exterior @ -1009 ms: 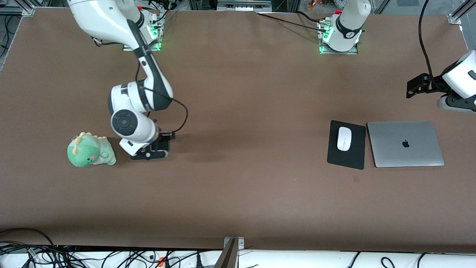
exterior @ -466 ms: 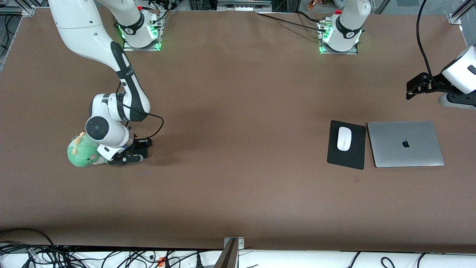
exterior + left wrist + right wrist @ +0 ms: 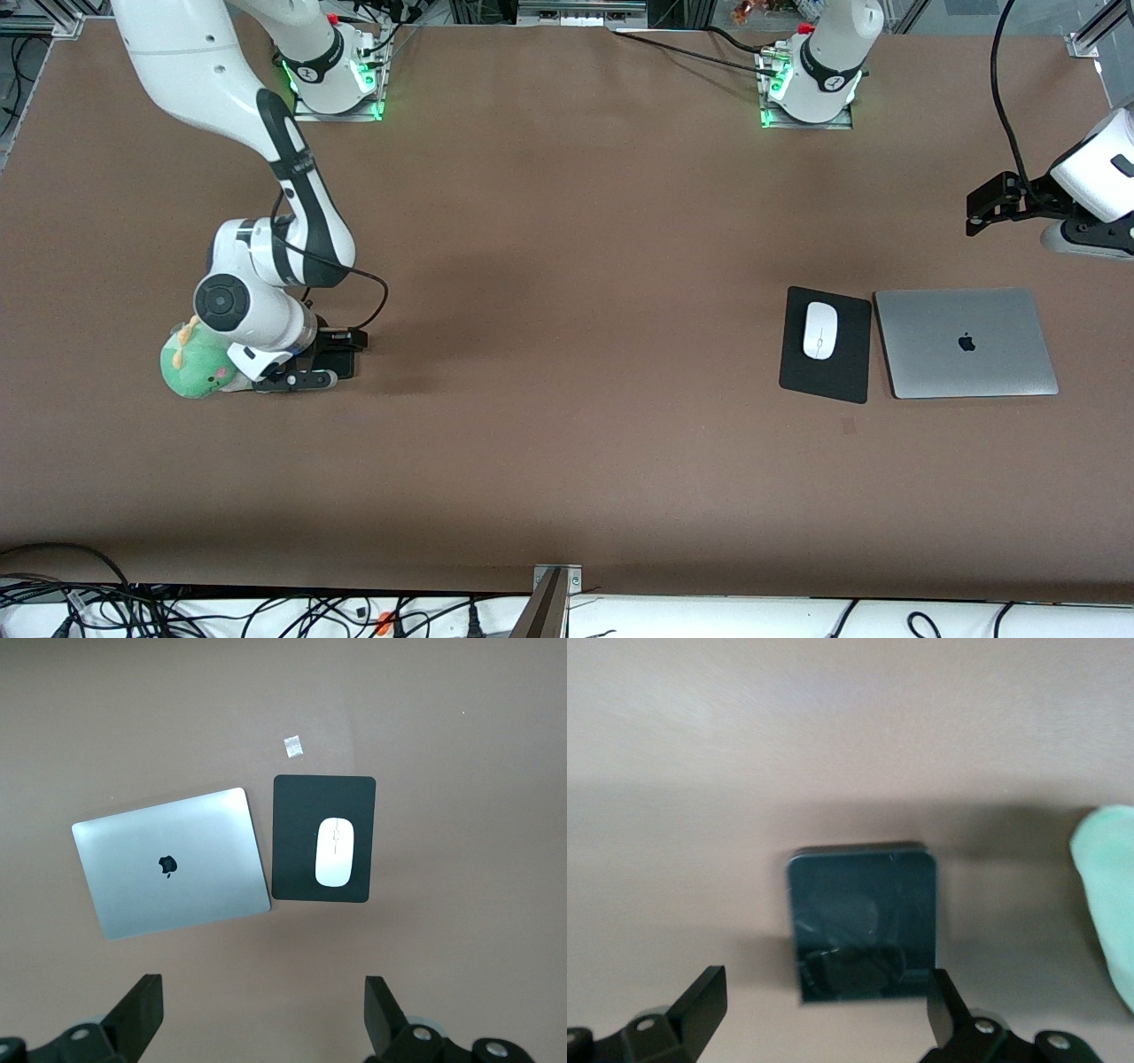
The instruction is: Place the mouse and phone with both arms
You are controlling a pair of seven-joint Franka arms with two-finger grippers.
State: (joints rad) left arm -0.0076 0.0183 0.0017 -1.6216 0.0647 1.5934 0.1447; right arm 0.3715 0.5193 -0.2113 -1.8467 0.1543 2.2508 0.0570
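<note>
We see the small flat black phone (image 3: 862,921) lying free on the brown bench (image 3: 567,461) beside the green plush dinosaur (image 3: 190,368), the right gripper (image 3: 819,1005) above with fingers spread, while the glossy white oval mouse (image 3: 820,330) lies lengthwise on its black pad (image 3: 842,377) beside the silver laptop (image 3: 966,341), the left gripper (image 3: 261,1014) spread overhead.

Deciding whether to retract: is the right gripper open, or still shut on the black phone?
Open. In the right wrist view the right gripper has fingers spread, with the flat black phone lying on the brown table.
</note>
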